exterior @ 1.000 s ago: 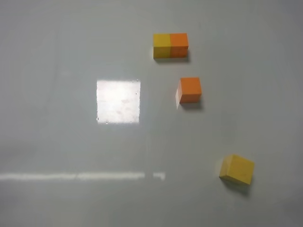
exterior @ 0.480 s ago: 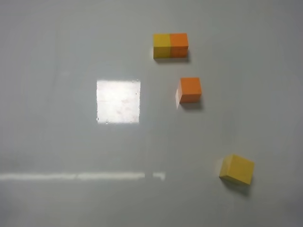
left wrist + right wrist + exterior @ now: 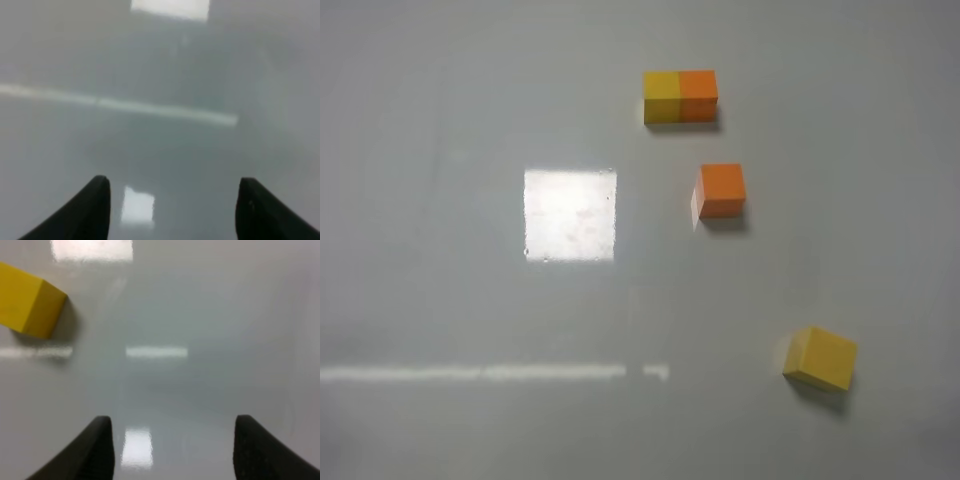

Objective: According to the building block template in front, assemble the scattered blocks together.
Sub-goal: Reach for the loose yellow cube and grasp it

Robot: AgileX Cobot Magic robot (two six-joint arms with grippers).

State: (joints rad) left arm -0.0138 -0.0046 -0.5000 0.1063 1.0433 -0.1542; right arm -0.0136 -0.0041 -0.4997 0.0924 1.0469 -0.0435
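Left jaws stand parted and empty over bare tabletop (image 3: 440, 320), with no block before them. The template (image 3: 680, 97) lies at the far side, and the orange cube (image 3: 722, 190) sits near it, towards the camera. The yellow cube (image 3: 820, 357) lies askew, well apart from the template, nearer and to its right. Right jaws are parted and empty, with that cube off to one side. Nothing is joined yet, so this looks like the approach; next, the right jaws must centre on the yellow cube and match its turn
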